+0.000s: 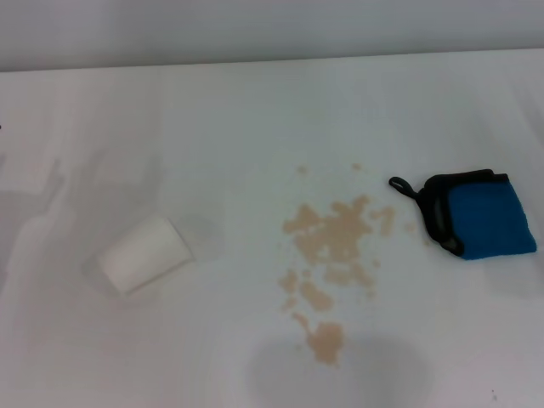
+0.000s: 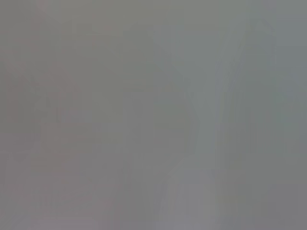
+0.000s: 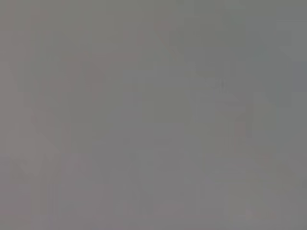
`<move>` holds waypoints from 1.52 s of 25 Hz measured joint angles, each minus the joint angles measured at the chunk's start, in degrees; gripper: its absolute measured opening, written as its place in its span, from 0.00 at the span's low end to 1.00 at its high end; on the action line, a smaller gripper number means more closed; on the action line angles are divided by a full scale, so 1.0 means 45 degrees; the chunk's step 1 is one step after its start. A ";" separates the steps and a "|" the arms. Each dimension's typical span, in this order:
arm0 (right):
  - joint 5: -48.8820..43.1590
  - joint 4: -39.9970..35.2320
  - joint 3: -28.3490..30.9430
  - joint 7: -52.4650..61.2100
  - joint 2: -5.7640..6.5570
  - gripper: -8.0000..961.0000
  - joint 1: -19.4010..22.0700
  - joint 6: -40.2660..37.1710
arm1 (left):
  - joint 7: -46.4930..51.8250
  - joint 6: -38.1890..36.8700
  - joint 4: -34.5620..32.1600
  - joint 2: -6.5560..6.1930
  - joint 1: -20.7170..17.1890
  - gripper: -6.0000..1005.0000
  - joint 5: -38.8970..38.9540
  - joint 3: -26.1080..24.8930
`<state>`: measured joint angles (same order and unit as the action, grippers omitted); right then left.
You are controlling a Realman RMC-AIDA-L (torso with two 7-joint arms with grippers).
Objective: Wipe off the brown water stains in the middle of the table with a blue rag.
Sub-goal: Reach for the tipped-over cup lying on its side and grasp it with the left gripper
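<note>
White desk (image 1: 255,127), plain and smooth, filling nearly all of the head view, grey wall strip along its far edge.

Nearest: faint grey shadow patch on the desk at the near edge, just below the lowest blotch.

Next out: brown water stains (image 1: 331,246), pale tan, scattered over the middle of the desk. Largest blotch in the upper part of the cluster, smaller patches trailing toward the near edge and ending in one rounded blot. A few loose droplets beyond the main blotch, toward the far side. Unwiped.

Level with the stains, off to the left: white paper cup (image 1: 144,253), tipped over on its side, well apart from the stains. Mouth or base direction hard to tell.

Level with the upper part of the stains, off to the right: blue rag (image 1: 480,212), folded, bright blue with black edging, thin black loop sticking out on the side facing the stains. Flat on the desk, near the stains but not touching them, close to the right edge of the view.

Neither end effector in the head view. Both wrist views plain grey, nothing distinguishable; open or closed state of either end effector impossible to tell.
</note>
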<state>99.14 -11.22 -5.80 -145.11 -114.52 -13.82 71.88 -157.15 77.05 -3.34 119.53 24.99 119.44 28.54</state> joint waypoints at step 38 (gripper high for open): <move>-0.0123 0.0206 -0.0138 0.0011 0.0017 0.85 0.0199 0.0041 | 1.3773 -0.0226 -0.6601 -0.0159 -0.0008 0.87 -0.6060 0.1937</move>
<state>98.59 -10.29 -6.42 -145.06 -114.45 -12.92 72.06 -95.17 76.03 -33.04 118.82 24.95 92.17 37.26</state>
